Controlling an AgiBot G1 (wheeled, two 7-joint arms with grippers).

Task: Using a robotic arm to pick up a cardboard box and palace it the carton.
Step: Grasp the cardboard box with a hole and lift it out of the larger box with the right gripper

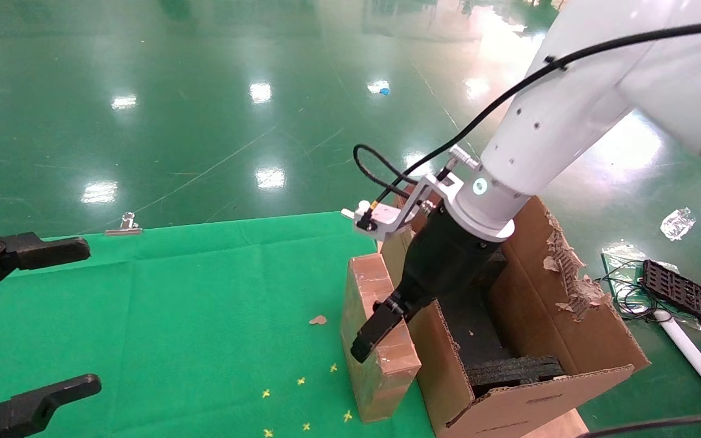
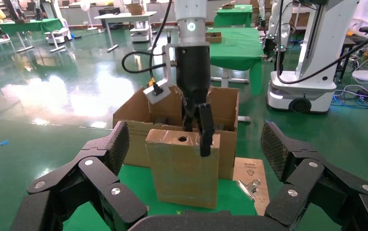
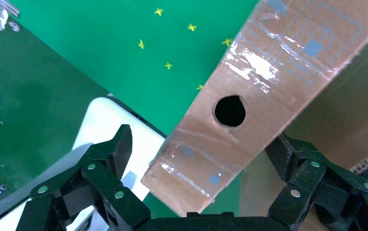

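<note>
The green-covered table [image 1: 204,292] fills the lower left and centre of the head view, with a shiny green floor [image 1: 204,91] above it. At the table's right edge, in the lower right of the frame, sits the carton [image 1: 545,340], a large brown corrugated box with its flaps up, one right-hand flap torn and ragged, and black foam inserts [image 1: 509,365] inside.

The robotic arm [image 1: 569,115], the robot's right one, comes down from the upper right, white with a glowing teal ring and a black cable. Its right gripper [image 1: 381,325] hangs over the top of the cardboard box [image 1: 375,340], which stands upright on the table right against the carton's left wall, just right of frame centre-bottom. In the right wrist view the box's narrow taped top face, with its round hole [image 3: 230,110], lies between the two spread fingers [image 3: 100,168]; the jaws stand wide on either side of it and are not closed on it. In the head view one black finger reaches down over the box's upper left edge.

The left gripper [image 1: 22,316] sits at the far left edge of the head view, jaws wide apart, above the table and well away from the box. Small yellow marks [image 1: 302,401] dot the cloth near the bottom centre, and a metal clip [image 1: 124,226] lies at the table's far edge.
</note>
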